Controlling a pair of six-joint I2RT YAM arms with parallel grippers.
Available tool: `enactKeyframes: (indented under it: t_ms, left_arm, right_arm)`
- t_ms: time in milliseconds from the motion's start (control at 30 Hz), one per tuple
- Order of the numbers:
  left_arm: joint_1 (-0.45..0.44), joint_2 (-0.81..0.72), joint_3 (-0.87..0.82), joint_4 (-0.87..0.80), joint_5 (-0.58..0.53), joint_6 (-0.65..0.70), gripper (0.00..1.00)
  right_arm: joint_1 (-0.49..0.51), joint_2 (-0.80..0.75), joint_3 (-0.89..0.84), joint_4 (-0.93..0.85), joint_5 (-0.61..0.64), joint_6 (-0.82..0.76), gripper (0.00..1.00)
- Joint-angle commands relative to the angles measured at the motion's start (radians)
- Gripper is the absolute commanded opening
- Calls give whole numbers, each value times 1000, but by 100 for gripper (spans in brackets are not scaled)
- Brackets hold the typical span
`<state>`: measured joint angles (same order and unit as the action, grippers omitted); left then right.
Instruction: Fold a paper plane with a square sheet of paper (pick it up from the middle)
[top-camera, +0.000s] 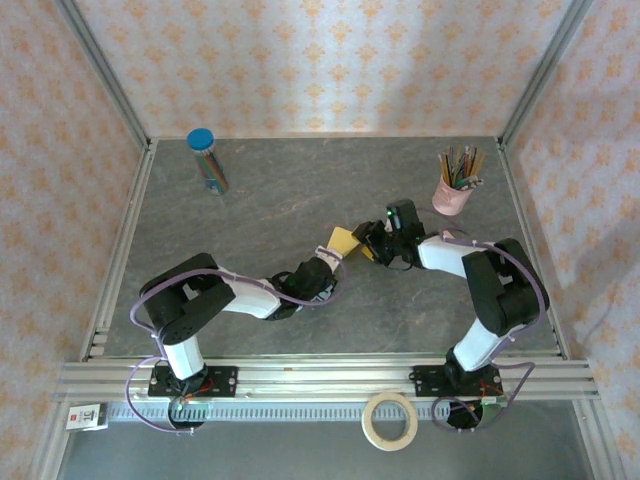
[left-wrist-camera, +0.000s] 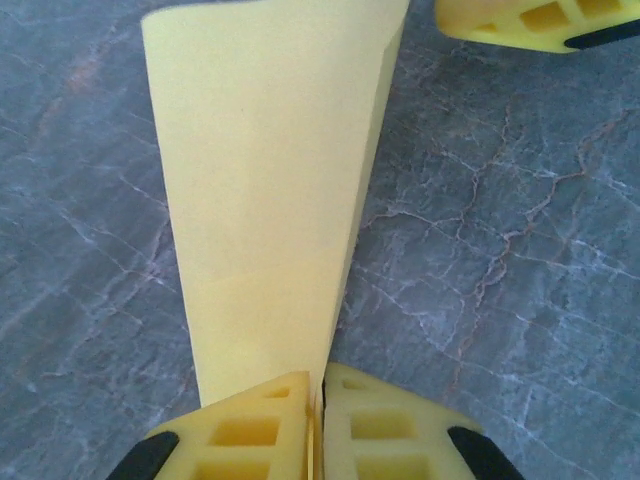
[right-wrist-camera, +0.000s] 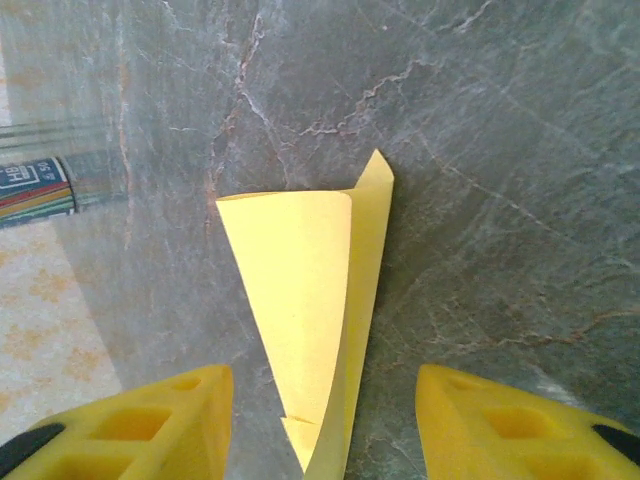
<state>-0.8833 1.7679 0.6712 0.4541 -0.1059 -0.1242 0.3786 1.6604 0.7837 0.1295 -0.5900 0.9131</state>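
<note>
Folding is looking well along: the plane (left-wrist-camera: 270, 200) is showing as a narrow yellow wedge, layers doubled along a crisp crease. The left claw (left-wrist-camera: 318, 395) is pinching one end shut, holding it at mid-table (left-wrist-camera: 520, 260). The right claw (right-wrist-camera: 320, 385) is gaping wide astride the other end, gripping nothing. Wings are probably remaining.

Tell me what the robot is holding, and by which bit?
The left end effector pinches the folded yellow paper by its narrow end. The right end effector stands open around it, not gripping.
</note>
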Motion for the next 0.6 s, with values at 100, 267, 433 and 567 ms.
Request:
enactKeyframes:
  t_ms: [100,267,433,567]
  left_arm:
    - [65,4,-17,31,182,-65,9]
    - [113,-3,-12,19,266,-98,7]
    - [169,-24,0,2,376,-152,5]
    - [207,-42,-1,12,460,-199,4]
  right_arm:
    - [-5,-45,9,-44,82,-68,53]
    - [-5,-58,8,-52,104,-98,55]
    - [-7,-70,-5,-13,87,-159,59]
    - [-6,-74,-24,36,66,-222,64]
